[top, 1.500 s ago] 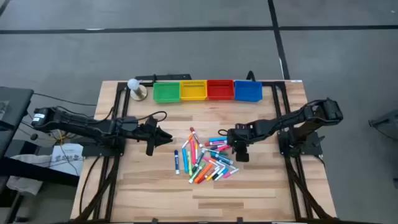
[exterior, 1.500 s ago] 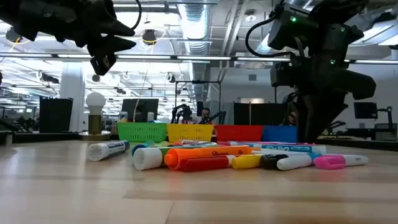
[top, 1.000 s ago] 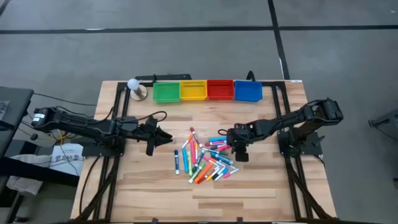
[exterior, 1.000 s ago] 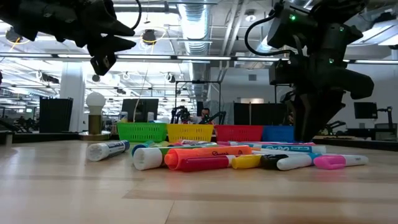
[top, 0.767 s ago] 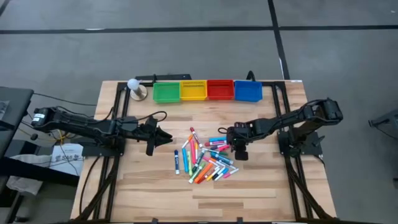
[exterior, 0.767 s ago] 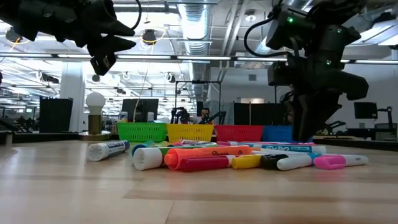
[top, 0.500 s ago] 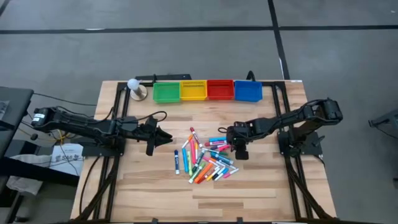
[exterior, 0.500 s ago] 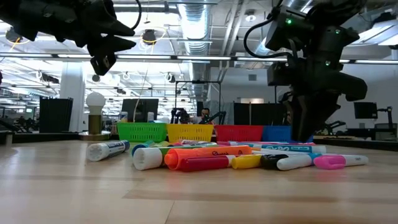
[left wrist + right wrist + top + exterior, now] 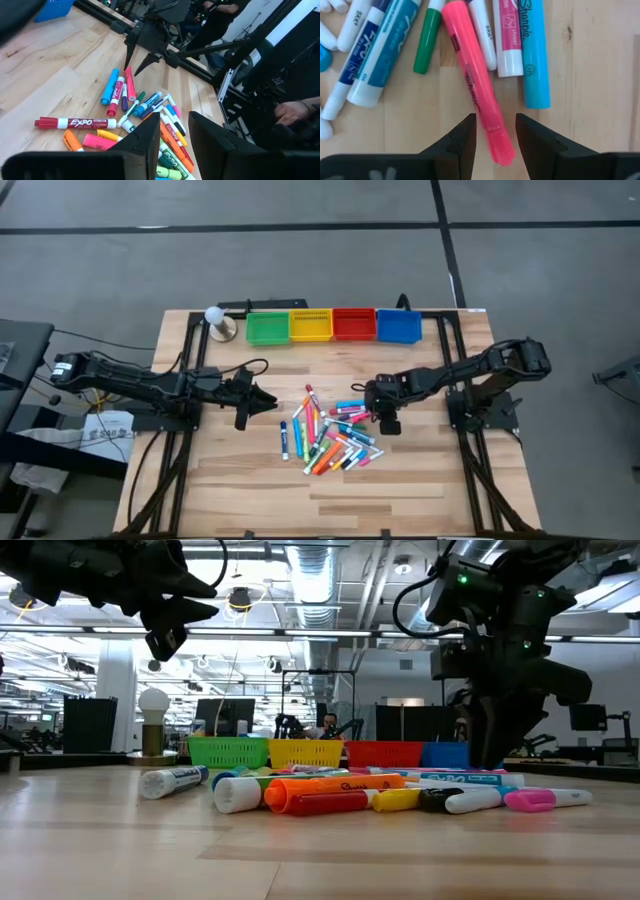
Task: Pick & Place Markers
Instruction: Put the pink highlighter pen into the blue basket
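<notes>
Several capped markers in blue, orange, pink, green, red and white lie in a loose pile on the wooden table's middle, also seen in the low view. My right gripper points steeply down at the pile's right edge, open. In its wrist view its fingers stand on either side of the near end of a pink marker that lies flat; I see no touch. My left gripper hangs open in the air left of the pile, nothing between its fingers.
Four small bins stand in a row at the table's far edge: green, yellow, red, blue. A white bulb on a round base stands left of them. Bare wood lies near the front edge.
</notes>
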Controlling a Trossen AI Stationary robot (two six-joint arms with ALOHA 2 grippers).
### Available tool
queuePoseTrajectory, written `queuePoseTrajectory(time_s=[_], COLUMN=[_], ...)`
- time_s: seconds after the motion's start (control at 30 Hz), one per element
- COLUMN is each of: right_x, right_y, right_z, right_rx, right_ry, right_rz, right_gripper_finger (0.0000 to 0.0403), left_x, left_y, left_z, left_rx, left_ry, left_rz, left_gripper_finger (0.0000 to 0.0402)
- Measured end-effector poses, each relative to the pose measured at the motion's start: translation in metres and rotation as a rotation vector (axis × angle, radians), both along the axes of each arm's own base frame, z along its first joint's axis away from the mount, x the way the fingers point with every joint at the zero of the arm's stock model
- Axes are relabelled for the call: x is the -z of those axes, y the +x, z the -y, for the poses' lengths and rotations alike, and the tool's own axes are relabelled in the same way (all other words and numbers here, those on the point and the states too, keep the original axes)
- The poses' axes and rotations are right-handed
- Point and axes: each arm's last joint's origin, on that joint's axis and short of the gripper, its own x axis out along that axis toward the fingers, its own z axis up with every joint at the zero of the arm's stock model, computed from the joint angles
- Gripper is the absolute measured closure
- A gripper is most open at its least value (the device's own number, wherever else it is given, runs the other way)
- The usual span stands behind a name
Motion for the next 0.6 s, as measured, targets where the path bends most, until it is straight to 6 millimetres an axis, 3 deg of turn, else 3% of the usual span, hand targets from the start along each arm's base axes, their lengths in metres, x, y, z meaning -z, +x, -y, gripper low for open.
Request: queuePoseTrajectory(time_s=[0.4,0.6], right_x=[0.027,0.027], right_y=[0.005,0.004], right_z=[0.002,0.002], right_rx=[-0.025,-0.024], right_ry=[0.012,0.012], right_rz=[-0.128,-0.133], right_gripper_finger=[0.0275,0.0275], left_x=[0.000,0.000], left_y=[0.000,0.000], left_z=[0.000,0.000], left_rx=[0.000,0.000], left_ry=[0.001,0.001], left_rz=[0.001,0.002], left_gripper_finger=[0.0300,0.0300])
